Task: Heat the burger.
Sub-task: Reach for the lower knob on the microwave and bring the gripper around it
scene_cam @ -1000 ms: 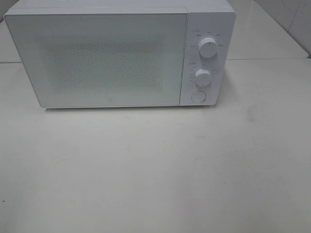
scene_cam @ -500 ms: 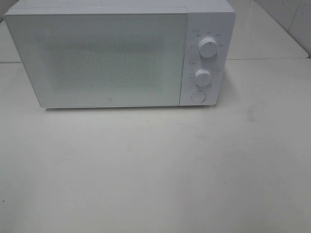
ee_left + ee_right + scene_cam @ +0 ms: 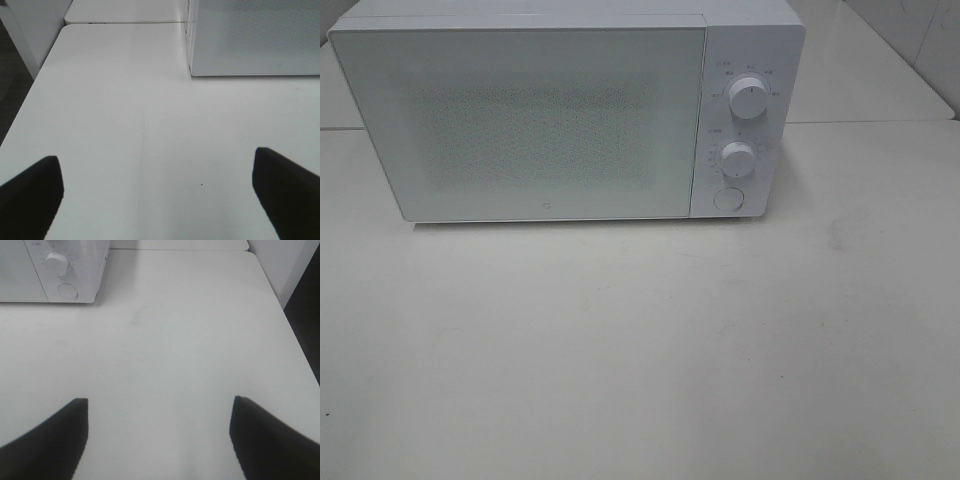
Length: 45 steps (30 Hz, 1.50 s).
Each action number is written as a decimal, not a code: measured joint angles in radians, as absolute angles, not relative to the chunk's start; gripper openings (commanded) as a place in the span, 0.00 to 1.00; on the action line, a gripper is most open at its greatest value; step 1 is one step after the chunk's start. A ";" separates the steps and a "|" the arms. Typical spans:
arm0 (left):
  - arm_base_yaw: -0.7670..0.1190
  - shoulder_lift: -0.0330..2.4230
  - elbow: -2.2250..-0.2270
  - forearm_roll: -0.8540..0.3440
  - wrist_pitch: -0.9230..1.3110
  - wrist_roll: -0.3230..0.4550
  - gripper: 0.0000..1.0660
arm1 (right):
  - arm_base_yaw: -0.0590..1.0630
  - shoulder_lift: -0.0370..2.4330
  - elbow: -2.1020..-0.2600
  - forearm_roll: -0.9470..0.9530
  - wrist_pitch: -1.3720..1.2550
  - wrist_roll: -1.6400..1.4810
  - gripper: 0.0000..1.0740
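Cannot place the burger: seen in no view. Ahead of both tools, a white box-shaped microwave oven (image 3: 520, 120) with frosted door shut, standing on the pale matte surface (image 3: 640, 350). Left tool (image 3: 155, 153) held above the surface, pointing toward the oven, dark fingers (image 3: 30, 195) spread wide, gripping nothing. Right tool (image 3: 159, 399) posed likewise, fingers apart, empty. From the left wrist only: the door's lower corner (image 3: 195, 70) ahead. From the right wrist: lower white dial (image 3: 56, 260) and round button (image 3: 67, 290). From the high camera: whole oven front with upper dial (image 3: 748, 98), neither tool.
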<state>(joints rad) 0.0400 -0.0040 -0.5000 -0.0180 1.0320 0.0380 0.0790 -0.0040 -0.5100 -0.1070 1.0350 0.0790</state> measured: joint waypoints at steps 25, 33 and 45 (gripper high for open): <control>0.040 -0.004 -0.500 -0.018 1.032 0.038 0.92 | 0.079 -0.004 -0.518 -0.099 1.007 0.084 0.70; 0.040 -0.004 -0.500 -0.018 1.032 0.038 0.92 | 0.079 0.082 -0.530 -0.096 0.932 0.084 0.70; 0.040 -0.004 -0.500 -0.018 1.032 0.038 0.92 | 0.079 0.285 -0.531 -0.096 0.768 0.084 0.70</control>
